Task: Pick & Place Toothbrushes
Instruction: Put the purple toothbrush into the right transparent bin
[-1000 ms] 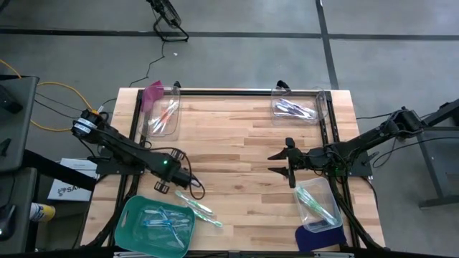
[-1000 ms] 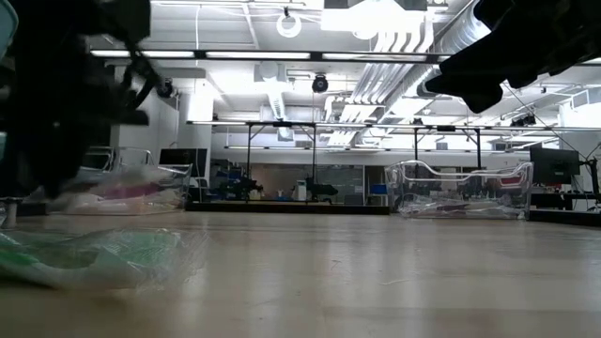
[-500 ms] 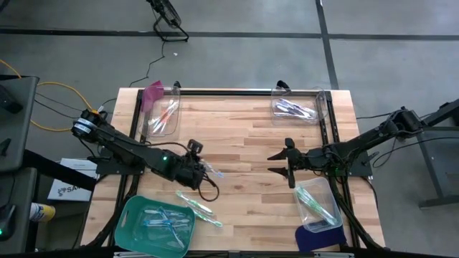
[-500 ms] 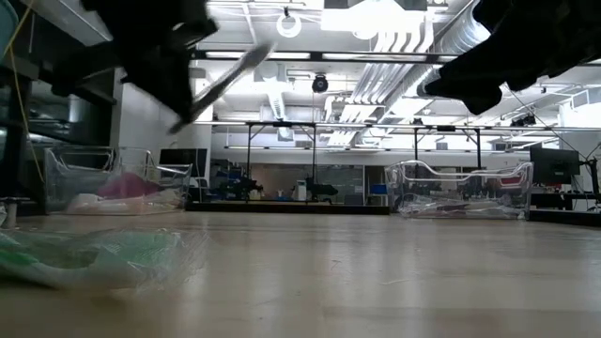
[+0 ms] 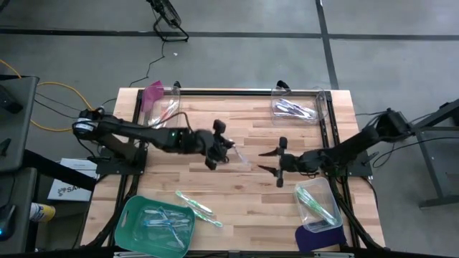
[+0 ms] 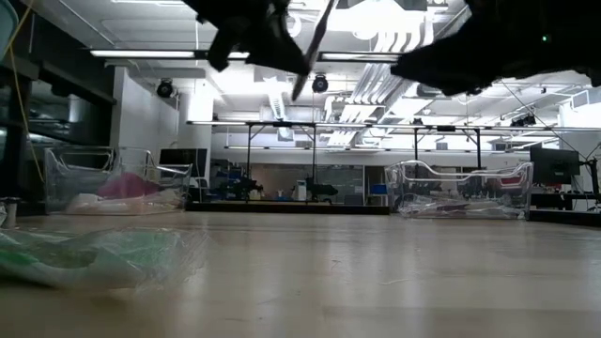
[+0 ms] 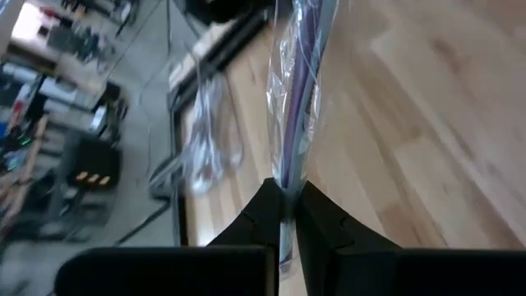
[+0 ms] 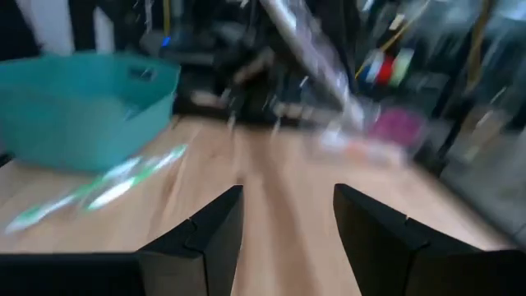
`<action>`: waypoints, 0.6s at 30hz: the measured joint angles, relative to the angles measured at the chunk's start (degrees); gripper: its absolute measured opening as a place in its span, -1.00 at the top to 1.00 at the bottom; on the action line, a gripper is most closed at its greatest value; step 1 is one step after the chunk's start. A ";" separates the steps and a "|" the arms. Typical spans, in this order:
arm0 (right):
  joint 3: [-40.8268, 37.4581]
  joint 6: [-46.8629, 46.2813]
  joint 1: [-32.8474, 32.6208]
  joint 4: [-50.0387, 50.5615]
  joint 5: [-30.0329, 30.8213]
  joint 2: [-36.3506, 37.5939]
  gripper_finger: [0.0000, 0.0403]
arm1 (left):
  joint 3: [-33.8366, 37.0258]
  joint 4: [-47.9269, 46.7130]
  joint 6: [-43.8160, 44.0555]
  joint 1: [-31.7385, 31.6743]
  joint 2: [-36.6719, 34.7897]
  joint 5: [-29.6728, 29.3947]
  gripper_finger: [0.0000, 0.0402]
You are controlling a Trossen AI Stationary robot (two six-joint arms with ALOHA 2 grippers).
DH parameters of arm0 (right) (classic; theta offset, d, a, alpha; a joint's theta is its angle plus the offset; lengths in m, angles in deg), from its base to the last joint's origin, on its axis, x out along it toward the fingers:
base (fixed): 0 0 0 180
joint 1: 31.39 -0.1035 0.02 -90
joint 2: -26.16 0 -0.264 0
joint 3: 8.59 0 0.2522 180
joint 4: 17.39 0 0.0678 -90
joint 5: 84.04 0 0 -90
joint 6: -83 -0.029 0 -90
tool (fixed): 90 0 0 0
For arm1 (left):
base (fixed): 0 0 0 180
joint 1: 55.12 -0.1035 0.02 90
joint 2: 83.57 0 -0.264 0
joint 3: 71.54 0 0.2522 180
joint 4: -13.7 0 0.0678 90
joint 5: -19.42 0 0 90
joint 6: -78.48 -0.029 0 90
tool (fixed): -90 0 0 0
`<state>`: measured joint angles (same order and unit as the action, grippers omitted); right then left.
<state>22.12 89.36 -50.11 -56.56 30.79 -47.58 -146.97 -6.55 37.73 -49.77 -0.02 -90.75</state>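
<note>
**Wrapped toothbrush carried toward a waiting partner**

Our left gripper [image 5: 219, 148] was clenched on a purple wrapped toothbrush [image 7: 297, 123], gripping one end so the rest stuck out free, above the middle of the table [image 5: 244, 208]. Our right gripper [image 5: 276, 162] faced it, fingers spread and empty, likely for a handover. Green toothbrushes [image 5: 197, 207] lay near the front edge beside the teal bin [image 5: 129, 218].

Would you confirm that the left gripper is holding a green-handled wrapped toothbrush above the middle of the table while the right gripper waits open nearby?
Not quite: the toothbrush in the left gripper has a purple handle, not green, as the left wrist view shows. Otherwise yes: it is held above mid-table, and the right gripper waits open nearby.
</note>
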 joint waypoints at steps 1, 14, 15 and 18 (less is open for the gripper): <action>0.00 2.45 0.08 -3.49 1.13 -1.16 0.09 | 0.00 1.12 -0.02 -1.15 0.00 2.59 0.94; 4.07 14.66 10.15 -25.78 -6.85 -11.86 0.09 | 1.50 9.22 -0.24 -8.82 1.12 15.80 0.94; 5.50 14.70 10.80 -25.32 -8.35 -12.75 0.09 | 1.57 9.27 -0.87 -8.82 1.31 15.82 0.94; 9.35 16.15 11.97 -23.81 -9.78 -15.18 0.09 | 1.34 11.28 -2.27 -8.73 2.98 16.15 0.94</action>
<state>31.47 105.51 -38.14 -80.37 21.01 -62.77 -145.63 4.73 35.47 -58.50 2.96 -74.60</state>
